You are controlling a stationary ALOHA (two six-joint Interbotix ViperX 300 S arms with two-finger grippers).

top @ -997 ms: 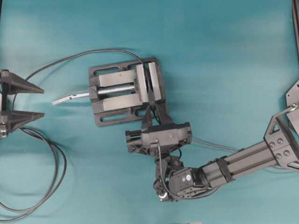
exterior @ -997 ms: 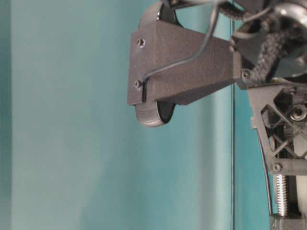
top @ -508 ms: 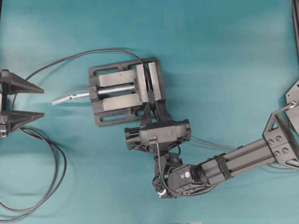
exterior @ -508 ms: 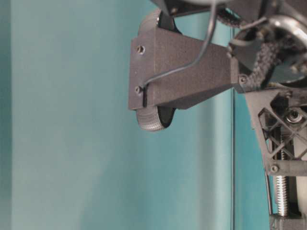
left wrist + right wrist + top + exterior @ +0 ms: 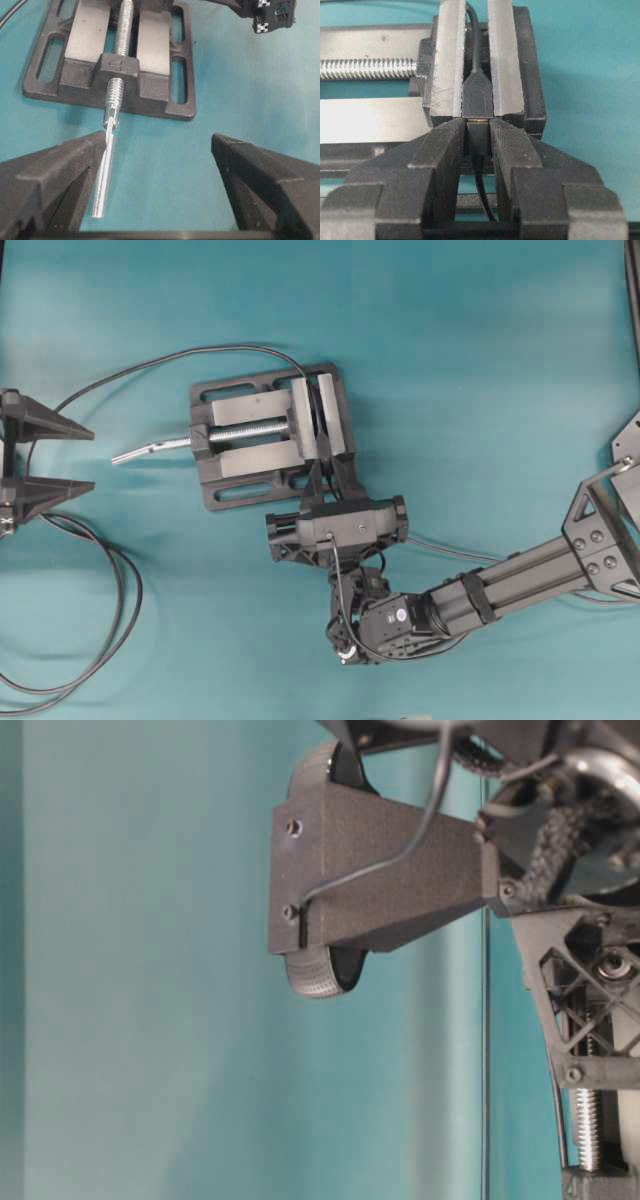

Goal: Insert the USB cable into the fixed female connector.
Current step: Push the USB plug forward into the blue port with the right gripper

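Observation:
The fixed female connector point(image 5: 477, 97) is a small black block clamped between the steel cheeks of the grey vise point(image 5: 447, 60). Directly below it in the right wrist view, my right gripper point(image 5: 479, 122) is shut on the black plug of the USB cable point(image 5: 479, 140). The plug butts against the connector's mouth, and only a thin sliver of its metal tip shows. The cable trails back between the fingers. Overhead, my right gripper point(image 5: 328, 466) sits at the near edge of the vise point(image 5: 245, 462). My left gripper point(image 5: 93, 458) stands open at the far left, holding nothing.
The silver screw handle point(image 5: 150, 449) sticks out of the vise toward my left gripper point(image 5: 159, 140) and passes close to its left finger point(image 5: 75, 160). The long dark cable point(image 5: 110, 640) loops across the lower left. The USB cable point(image 5: 450, 548) runs right under the right arm.
My right gripper has crept slightly toward the vise with the plug in it. The left gripper has not moved.

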